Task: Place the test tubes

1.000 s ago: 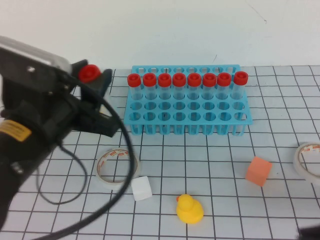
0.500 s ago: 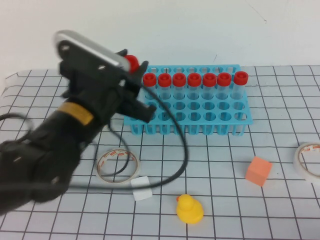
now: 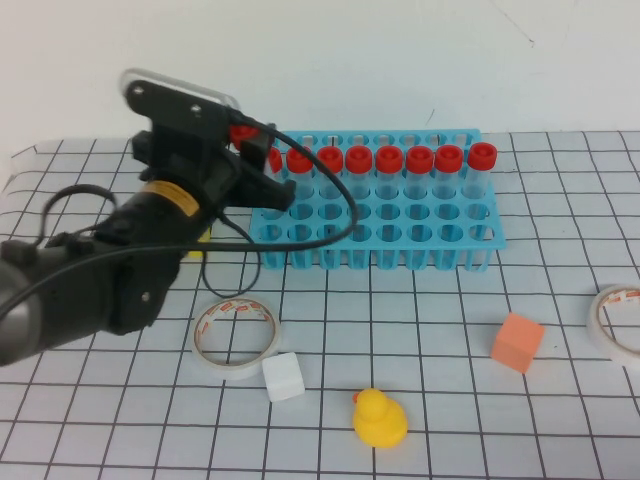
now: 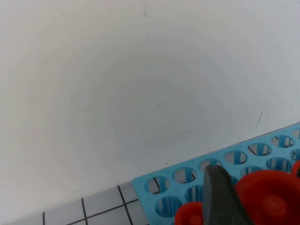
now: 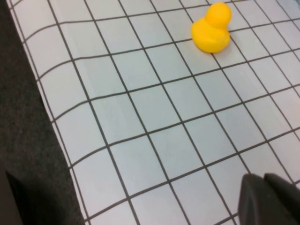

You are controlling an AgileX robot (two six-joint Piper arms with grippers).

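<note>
At the left end of the rack (image 3: 400,215), your left gripper (image 3: 252,150) clamps a test tube (image 3: 243,133), of which you see only the red cap. Your right gripper (image 5: 269,199) hangs closed over the table (image 5: 140,117).

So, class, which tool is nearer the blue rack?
Left. The left tool hangs over the left end of the blue rack, gripping a red-capped tube; the right tool, shut, sits back past the yellow duck, far off.

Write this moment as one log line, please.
left gripper: holding red-capped test tube at left end of blue rack | right gripper: shut, over table
</note>
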